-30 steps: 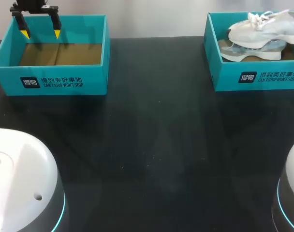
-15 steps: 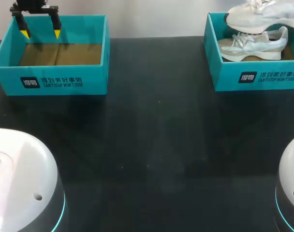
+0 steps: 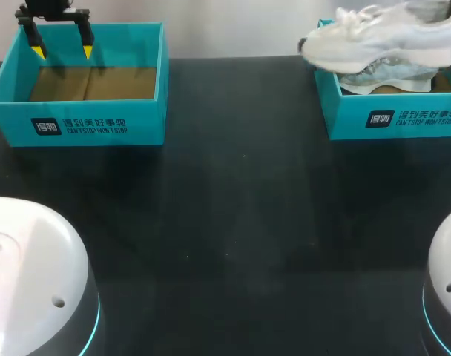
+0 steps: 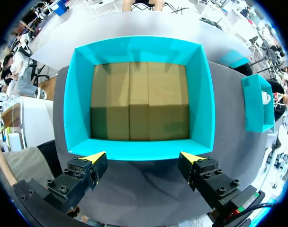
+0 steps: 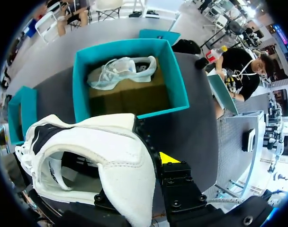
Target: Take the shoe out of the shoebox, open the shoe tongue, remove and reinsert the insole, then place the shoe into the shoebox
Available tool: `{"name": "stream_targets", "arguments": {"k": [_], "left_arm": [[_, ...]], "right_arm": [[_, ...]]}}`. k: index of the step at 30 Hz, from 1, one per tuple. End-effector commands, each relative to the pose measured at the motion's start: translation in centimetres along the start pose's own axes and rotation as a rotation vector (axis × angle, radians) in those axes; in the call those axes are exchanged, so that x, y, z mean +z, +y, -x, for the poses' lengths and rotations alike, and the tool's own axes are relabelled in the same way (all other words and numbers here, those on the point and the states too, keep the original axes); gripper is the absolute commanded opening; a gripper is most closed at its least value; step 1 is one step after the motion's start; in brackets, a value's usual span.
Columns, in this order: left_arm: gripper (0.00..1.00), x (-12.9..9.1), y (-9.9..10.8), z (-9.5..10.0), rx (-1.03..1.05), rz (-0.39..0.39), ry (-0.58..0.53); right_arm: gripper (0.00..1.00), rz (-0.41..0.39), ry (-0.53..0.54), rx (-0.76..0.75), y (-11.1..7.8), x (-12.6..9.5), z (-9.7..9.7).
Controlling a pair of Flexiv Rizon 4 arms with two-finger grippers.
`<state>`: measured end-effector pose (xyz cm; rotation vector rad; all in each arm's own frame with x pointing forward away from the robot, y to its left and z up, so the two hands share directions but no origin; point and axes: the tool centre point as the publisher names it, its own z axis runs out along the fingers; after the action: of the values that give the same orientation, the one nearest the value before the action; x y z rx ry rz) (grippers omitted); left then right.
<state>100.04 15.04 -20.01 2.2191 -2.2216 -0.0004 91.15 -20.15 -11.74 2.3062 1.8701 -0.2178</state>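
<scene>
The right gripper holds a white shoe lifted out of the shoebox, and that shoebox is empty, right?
Not empty: the right wrist view shows a second shoe lying in the shoebox. The right gripper does hold the white shoe out of it.

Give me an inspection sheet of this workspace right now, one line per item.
Surface: dark table, bare between the boxes.
Job's things: left box empty; right box holds the other shoe; held shoe is in the air over the right box's left edge.
Clutter: nothing seen.
Grippers: left gripper open, over the left box; right gripper grips the held shoe at the heel.
Cables: wrist cables behind both grippers only.
Surroundings: nothing seen reaching over the table.
</scene>
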Motion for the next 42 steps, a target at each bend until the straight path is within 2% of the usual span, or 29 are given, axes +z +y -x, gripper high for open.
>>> {"name": "stream_targets", "arguments": {"k": [1, 8, 12, 29, 32, 36, 42], "left_arm": [[1.0, 0.0, 0.0, 0.0, 0.0, 0.0, 0.0], [1.0, 0.0, 0.0, 0.0, 0.0, 0.0, 0.0], [1.0, 0.0, 0.0, 0.0, 0.0, 0.0, 0.0], [1.0, 0.0, 0.0, 0.0, 0.0, 0.0, 0.0], [1.0, 0.0, 0.0, 0.0, 0.0, 0.0, 0.0], [1.0, 0.0, 0.0, 0.0, 0.0, 0.0, 0.0], [1.0, 0.0, 0.0, 0.0, 0.0, 0.0, 0.0]], "right_arm": [[0.0, 0.112, -0.005, 0.016, -6.4, 0.4, -1.8], [0.0, 0.112, -0.018, 0.024, -11.2, 0.1, -5.0], [0.0, 0.07, -0.035, 0.054, -13.5, 0.2, -6.8], [0.0, 0.07, -0.035, 0.054, -13.5, 0.2, -6.8], [0.0, 0.05, -0.056, 0.042, -15.7, 1.2, -8.7], [0.0, 0.038, -0.033, 0.03, -19.6, 2.3, -12.0], [0.0, 0.037, -0.031, 0.054, -24.4, 3.0, -15.8]]}}
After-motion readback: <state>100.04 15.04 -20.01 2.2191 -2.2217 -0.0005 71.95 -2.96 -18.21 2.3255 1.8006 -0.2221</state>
